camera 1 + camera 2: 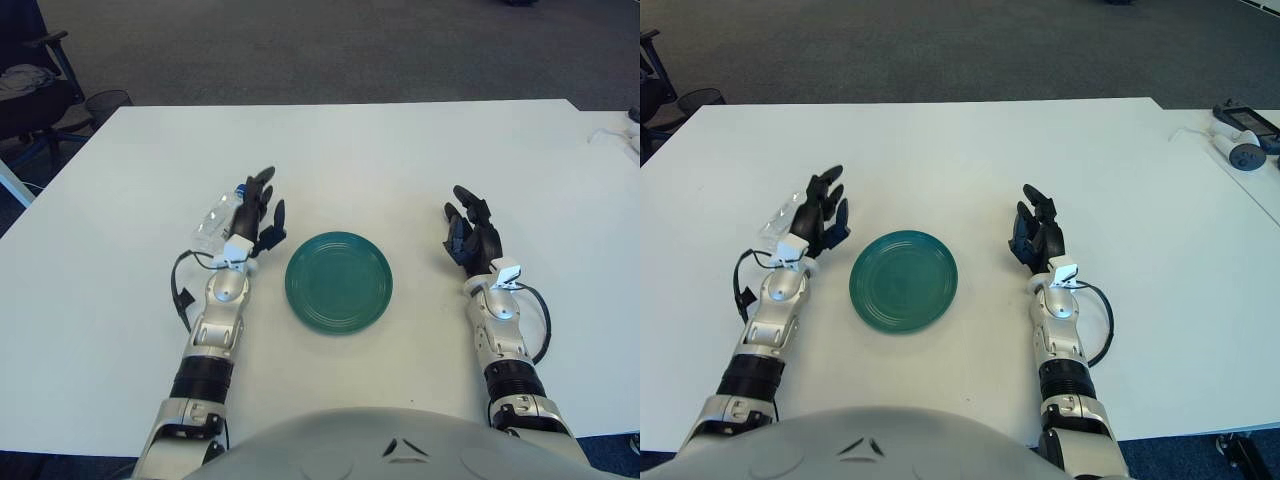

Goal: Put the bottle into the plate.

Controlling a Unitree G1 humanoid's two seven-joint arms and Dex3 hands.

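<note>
A clear plastic bottle [214, 224] with a blue cap lies on its side on the white table [350, 150], left of the green plate [339, 281]. My left hand [256, 212] hovers over the bottle's right side and cap end with its fingers spread, holding nothing; it hides part of the bottle. My right hand [470, 234] shows to the right of the plate, fingers relaxed and empty.
An office chair [30, 85] and a black bin [105, 103] stand beyond the table's far left corner. Small white devices [1238, 140] lie on a neighbouring table at the far right.
</note>
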